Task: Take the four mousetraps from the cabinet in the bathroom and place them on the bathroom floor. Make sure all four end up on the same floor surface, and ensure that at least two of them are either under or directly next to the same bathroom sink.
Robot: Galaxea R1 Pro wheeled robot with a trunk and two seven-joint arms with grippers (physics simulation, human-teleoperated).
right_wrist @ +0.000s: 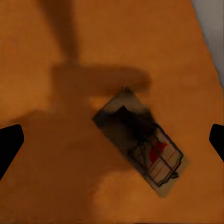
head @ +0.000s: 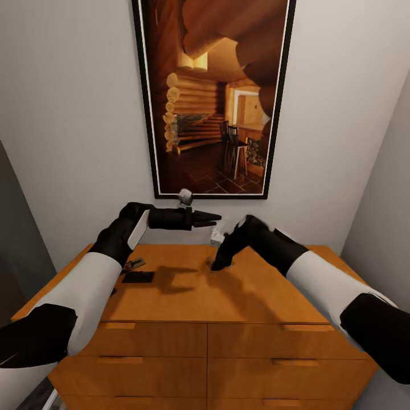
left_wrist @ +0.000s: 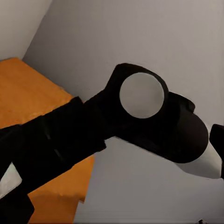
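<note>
Right gripper [head: 219,264]: wide — fingertips at both edges of the wrist view, low over one trap [right_wrist: 138,140] on the cabinet [head: 188,296] top.
Left gripper [head: 212,216]: raised above the cabinet, pointing toward the right arm — looks open.
Other traps [head: 136,271]: near the cabinet's left edge, beside the left arm.

Both arms wear white shells with black joint sections and black wrists. The left gripper [head: 212,217] is black and tapered. A pale grey round cap sits on a black joint of the right arm [left_wrist: 142,95].
</note>
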